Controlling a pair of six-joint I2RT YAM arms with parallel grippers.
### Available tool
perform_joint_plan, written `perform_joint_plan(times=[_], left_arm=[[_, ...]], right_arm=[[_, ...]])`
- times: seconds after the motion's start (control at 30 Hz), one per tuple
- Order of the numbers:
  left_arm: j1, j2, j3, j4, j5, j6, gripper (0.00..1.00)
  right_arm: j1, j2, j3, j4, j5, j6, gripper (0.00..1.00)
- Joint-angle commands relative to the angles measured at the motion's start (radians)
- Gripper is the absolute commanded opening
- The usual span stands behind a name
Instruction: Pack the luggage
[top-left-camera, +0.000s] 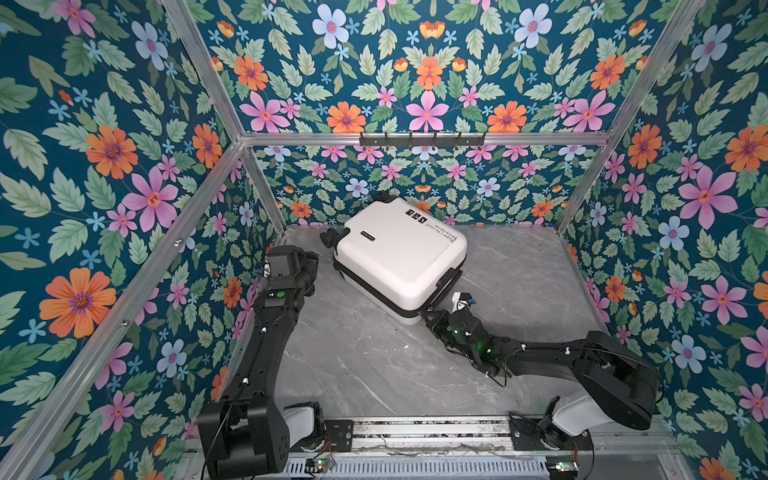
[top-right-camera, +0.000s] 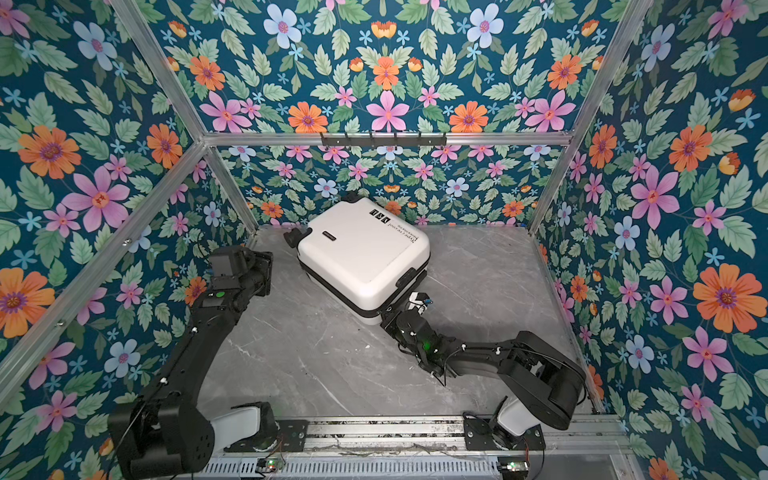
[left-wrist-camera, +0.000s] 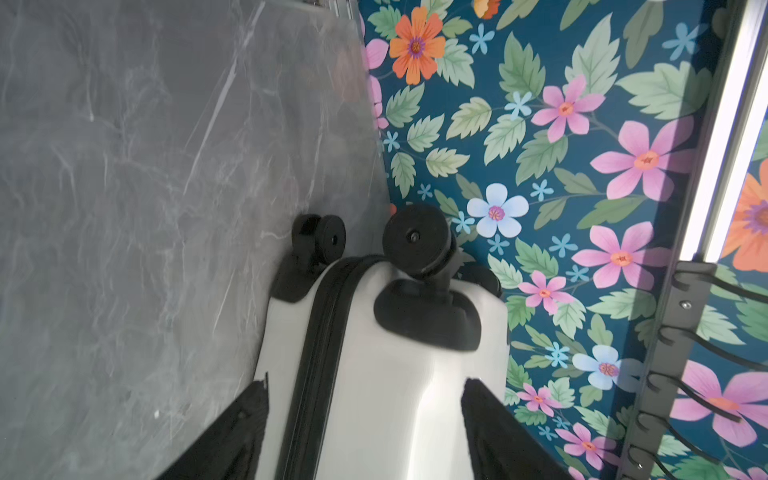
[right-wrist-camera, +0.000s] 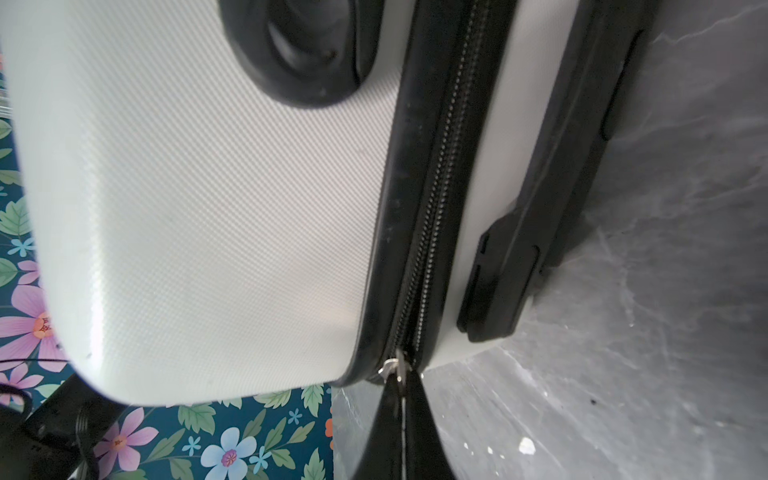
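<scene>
- We see the luggage (top-left-camera: 399, 257), a closed white hard shell, lying flat near the grey marbled table's (top-left-camera: 374, 365) far edge.
- Only the right wrist view shows its fine woven texture, and our right gripper (right-wrist-camera: 401, 399) pinched on the silver zipper pull (right-wrist-camera: 390, 365).
- Our left gripper (left-wrist-camera: 365, 382) gapes wide and empty near the round black wheels (left-wrist-camera: 415, 237).

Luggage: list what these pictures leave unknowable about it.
- Inside of the luggage: shell closed in every view, so the contents are hidden.
- Its underside: pressed against the table in all views.
- Shell text: too small to read in both top views.
- Zipper pull: mostly covered by the shut right gripper, right wrist view.
- Left gripper: fingers cut off by the frame edge, left wrist view.
</scene>
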Motion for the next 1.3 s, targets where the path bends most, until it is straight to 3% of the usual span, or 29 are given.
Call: perform_joint_plan(times=[0.0,0.43,0.63,1.07,1.17,1.23,1.27], left_arm=[[0.019,0.044,0.027,0.053,0.046,0.052,0.76],[0.074,0.233,0.077,0.248,0.14,0.029,0.77],[0.046,0.328,0.14,0.326,0.23,-0.011,0.76],[0.011,0.494,0.265,0.341,0.272,0.0,0.75],[0.006,0.529,0.292,0.34,0.292,0.019,0.74],[0.003,0.547,0.317,0.326,0.302,0.035,0.74],[0.003,0.551,0.325,0.318,0.303,0.043,0.74]], right_arm=[[-0.001,-0.023,-0.006,-0.04,0.016,-0.023,0.0],[0.0,-0.109,-0.04,-0.128,0.041,-0.039,0.0],[-0.001,-0.114,-0.043,-0.138,0.054,-0.035,0.0],[0.0,-0.106,-0.039,-0.137,0.069,-0.034,0.0],[-0.007,-0.123,-0.045,-0.139,0.059,-0.127,0.0],[-0.042,-0.13,-0.04,-0.168,-0.02,-0.213,0.0],[-0.063,-0.132,-0.035,-0.19,-0.057,-0.243,0.1]])
